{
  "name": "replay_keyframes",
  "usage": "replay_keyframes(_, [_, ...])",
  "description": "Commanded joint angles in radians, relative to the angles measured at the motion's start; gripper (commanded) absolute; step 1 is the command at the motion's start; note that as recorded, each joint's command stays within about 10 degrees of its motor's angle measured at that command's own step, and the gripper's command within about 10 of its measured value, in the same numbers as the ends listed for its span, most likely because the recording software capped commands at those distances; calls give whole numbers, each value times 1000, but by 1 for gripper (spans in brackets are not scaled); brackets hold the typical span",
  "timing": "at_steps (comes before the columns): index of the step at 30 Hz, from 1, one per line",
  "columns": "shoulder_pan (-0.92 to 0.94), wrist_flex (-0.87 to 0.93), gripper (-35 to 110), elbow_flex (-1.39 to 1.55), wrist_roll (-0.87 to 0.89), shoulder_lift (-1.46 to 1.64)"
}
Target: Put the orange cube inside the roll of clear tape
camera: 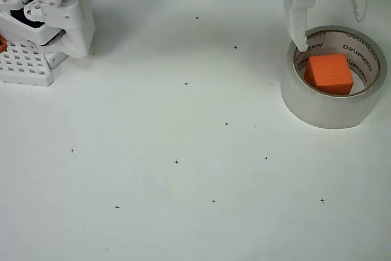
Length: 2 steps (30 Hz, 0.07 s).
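Overhead view: cube (329,73) sits inside the tape (334,79), right side of frame, on the white surface (183,151). My jaws (330,25) hang at upper right, spread wide and holding nothing; one fingertip (300,40) dips over the tape's left rim, the other sits above its upper right edge. Cube lies just below the gap.

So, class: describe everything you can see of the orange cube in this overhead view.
The cube is small, bright orange, matte and foam-like, with sharp edges. It sits inside the hole of the tape roll, turned slightly, its top face showing. The open claw hangs above the roll's far rim, not gripping the cube.
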Motion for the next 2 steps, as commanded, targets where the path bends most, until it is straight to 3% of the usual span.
replay_keyframes(1, [-8, -3, 37, -66, -18, 49])
replay_keyframes(2, [-8, -3, 37, -66, -18, 49])
